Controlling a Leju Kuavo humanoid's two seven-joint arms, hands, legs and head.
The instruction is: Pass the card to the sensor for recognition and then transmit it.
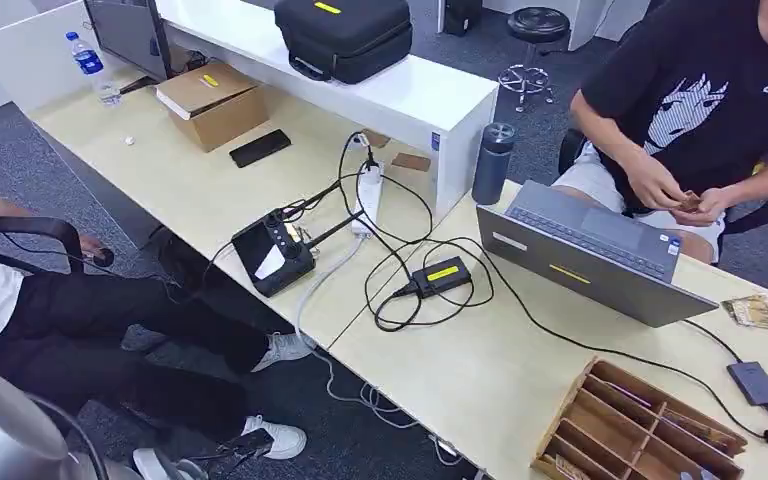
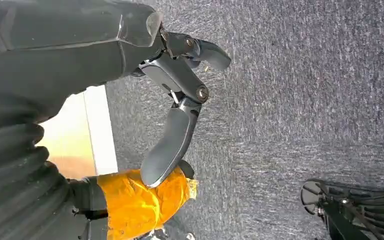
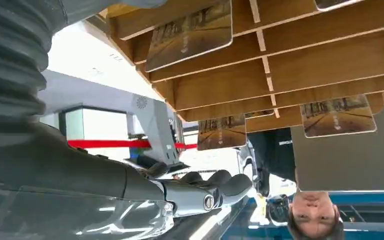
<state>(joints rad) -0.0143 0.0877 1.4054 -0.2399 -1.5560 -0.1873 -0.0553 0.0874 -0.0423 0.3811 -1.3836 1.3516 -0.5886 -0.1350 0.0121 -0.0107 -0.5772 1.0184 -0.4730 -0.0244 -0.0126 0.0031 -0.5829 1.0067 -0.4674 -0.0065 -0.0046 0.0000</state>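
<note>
Our left hand point(image 2: 180, 100) is hanging spread over the carpet point(image 2: 305, 100), holding nothing. Our right hand point(image 3: 200, 190), fingers stretched out and empty, is hovering near the rack point(image 3: 280, 65) holding cards point(image 3: 337, 116).

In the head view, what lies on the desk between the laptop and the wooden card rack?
A black cable crosses the bare desk between the laptop and the wooden card rack.

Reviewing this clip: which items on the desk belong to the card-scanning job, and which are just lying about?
Job:
wooden card rack with cards in its slots
loose cards by the laptop
small grey sensor box, probably the reader

Lying about:
laptop
thermos
cardboard box
phone
water bottle
black case
power strip
</note>
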